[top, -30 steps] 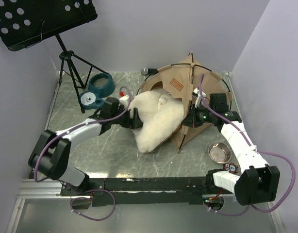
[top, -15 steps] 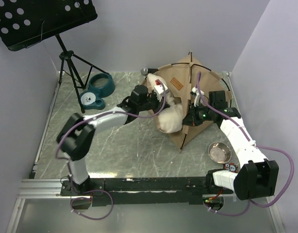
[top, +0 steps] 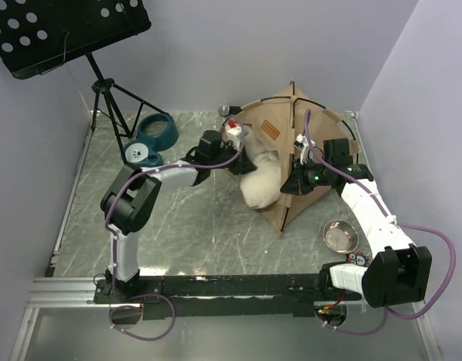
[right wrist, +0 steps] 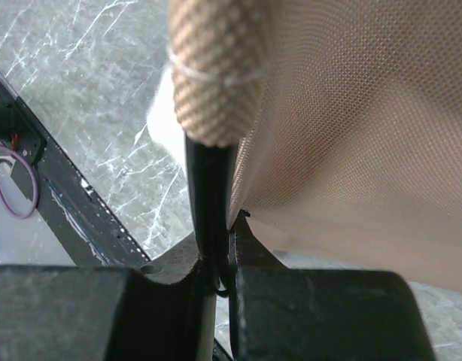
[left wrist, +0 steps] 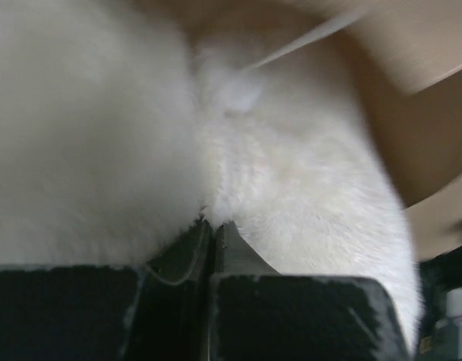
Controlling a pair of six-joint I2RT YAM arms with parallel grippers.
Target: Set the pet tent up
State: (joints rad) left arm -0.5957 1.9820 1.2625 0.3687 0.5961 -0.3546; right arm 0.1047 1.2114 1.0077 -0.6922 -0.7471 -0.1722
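Since a second ago the cushion [top: 262, 183] has gone from sprawling across the table [top: 193, 226] to sitting mostly inside the tent [top: 284, 105] doorway, and your left arm has followed it in.

Left end effector [left wrist: 211, 229]: closed, fingertips together and buried in the plush. This reads as a push, not a carry. You cannot tell whether a tuft is pinched.

Right end effector [right wrist: 220, 263]: clamped on a black pole [right wrist: 208, 188] just below its woven fabric sleeve, probably to brace the frame against the shove.

The tent sits at the far right of the table, near the wall. Tan panels look taut, seams meet at a peak, and the brown label patch [top: 270, 129] faces up. The cushion's near edge spills out of the doorway.
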